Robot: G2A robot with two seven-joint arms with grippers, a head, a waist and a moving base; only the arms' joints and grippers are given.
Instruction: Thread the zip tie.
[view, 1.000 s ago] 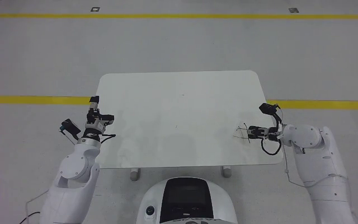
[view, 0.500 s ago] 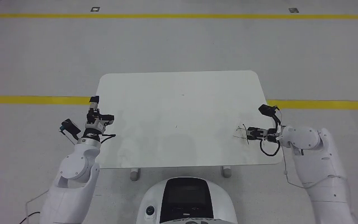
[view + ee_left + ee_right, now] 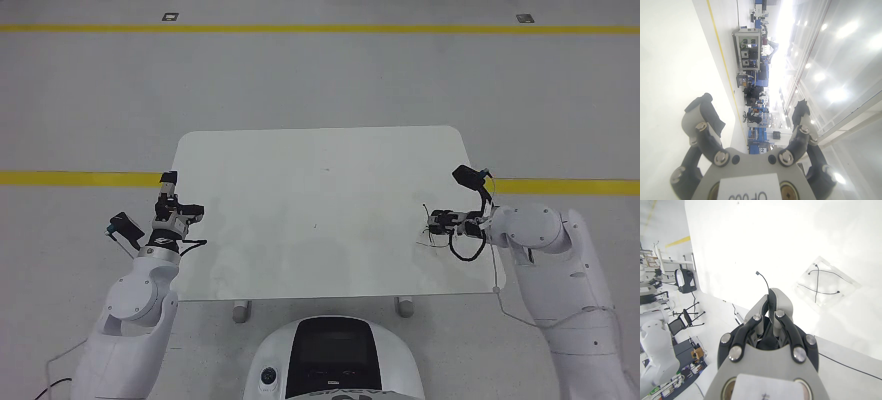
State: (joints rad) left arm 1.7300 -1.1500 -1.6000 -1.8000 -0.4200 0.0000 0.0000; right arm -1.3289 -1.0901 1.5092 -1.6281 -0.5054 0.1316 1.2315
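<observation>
Right gripper [image 3: 769, 298] clamped shut on a black zip tie [image 3: 763, 279], pinched low so its head end arcs free past the fingertips, likely for threading; clear tray [image 3: 853, 281] of spare ties [image 3: 837, 292] just beside; left gripper [image 3: 752, 101] wide open, empty, well apart.

This is a large robotics lab or factory hall. A white table [image 3: 320, 200] stands on a pale floor [image 3: 320, 80] marked with 2 yellow lines [image 3: 300, 28], 1 at the table's 12 o'clock and 1 running out at 9 and 3 o'clock. Around it are an aluminium-framed equipment rack [image 3: 747, 43], blue workstations [image 3: 755, 132], rows of ceiling lights [image 3: 819, 76] and a folding chair [image 3: 678, 326].
</observation>
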